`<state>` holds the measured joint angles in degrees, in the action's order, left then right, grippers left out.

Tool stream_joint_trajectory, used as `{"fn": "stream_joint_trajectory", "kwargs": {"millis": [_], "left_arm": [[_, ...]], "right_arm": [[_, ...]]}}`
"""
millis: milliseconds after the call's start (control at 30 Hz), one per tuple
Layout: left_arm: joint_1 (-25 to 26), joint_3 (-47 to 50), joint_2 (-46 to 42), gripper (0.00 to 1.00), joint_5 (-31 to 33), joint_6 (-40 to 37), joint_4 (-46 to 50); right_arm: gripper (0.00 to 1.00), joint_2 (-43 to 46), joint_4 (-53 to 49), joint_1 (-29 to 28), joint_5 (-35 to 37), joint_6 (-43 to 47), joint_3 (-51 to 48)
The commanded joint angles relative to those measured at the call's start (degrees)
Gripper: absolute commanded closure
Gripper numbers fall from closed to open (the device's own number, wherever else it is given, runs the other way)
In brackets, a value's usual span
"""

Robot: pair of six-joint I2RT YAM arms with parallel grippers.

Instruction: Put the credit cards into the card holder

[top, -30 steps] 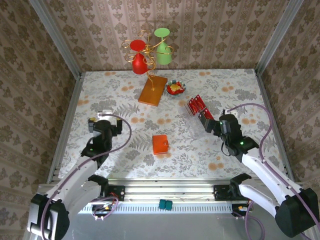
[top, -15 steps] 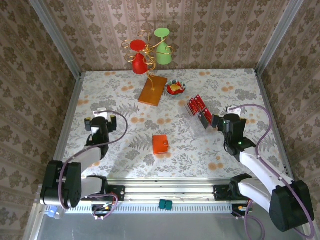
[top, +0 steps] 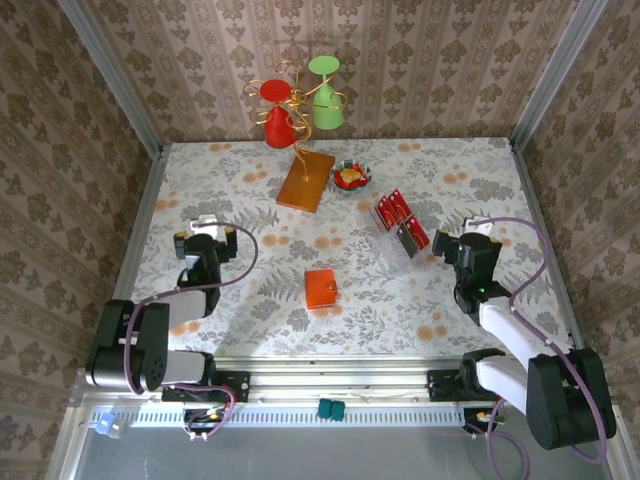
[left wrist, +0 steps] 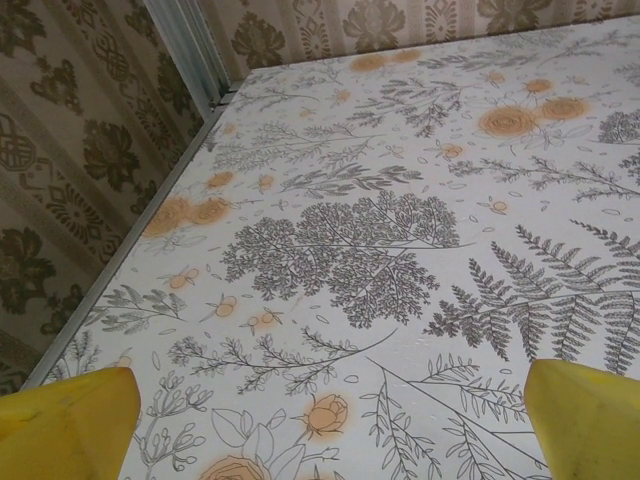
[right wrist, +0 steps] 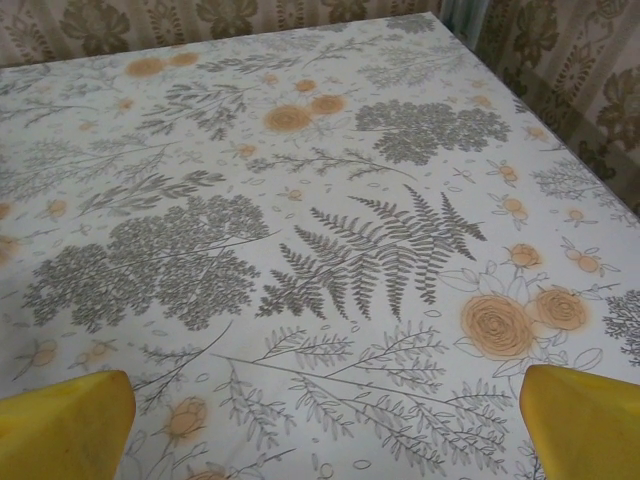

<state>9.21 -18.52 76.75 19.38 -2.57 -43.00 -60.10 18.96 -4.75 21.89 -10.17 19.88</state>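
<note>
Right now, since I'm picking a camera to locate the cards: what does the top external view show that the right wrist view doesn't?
Top external: the credit cards, the orange card holder and the wooden board. Right wrist: a close look at its own yellow fingers, spread wide with nothing between them. Both: the floral table.

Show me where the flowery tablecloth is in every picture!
Top camera: the flowery tablecloth fills the middle, under the card holder.
Left wrist: the tablecloth stretches beyond the open left gripper up to the wall.
Right wrist: the tablecloth stretches beyond the open right gripper.
Shared landmark: the brown patterned wallpaper at the table's edge.
</note>
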Motion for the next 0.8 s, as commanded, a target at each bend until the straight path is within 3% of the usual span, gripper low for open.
{"fn": "stream_joint_trajectory", "kwargs": {"millis": [0,167,467,767], "left_arm": [[-0.6,-1.6,0.7,0.0,-1.4,-1.2,-2.1],[-0.7,-2.1,1.5,0.0,-2.1,-2.0,-2.3],[-1.6,-2.8,4.5,0.0,-4.6,-3.7,-5.0],[-3.0,-3.8,9.5,0.0,-6.1,-3.6,-8.4]], "right_arm": [[0.0,-0.7,4.9,1.7,2.5,-1.0,-1.0],[0.0,-3.8,5.6,4.6,2.4,-3.5,-0.7],[0.0,-9.9,22.2,6.8,-6.2,-0.2,-3.1],[0.0,-18.1,29.9,7.2,-11.8,1.4,-1.4]]}}
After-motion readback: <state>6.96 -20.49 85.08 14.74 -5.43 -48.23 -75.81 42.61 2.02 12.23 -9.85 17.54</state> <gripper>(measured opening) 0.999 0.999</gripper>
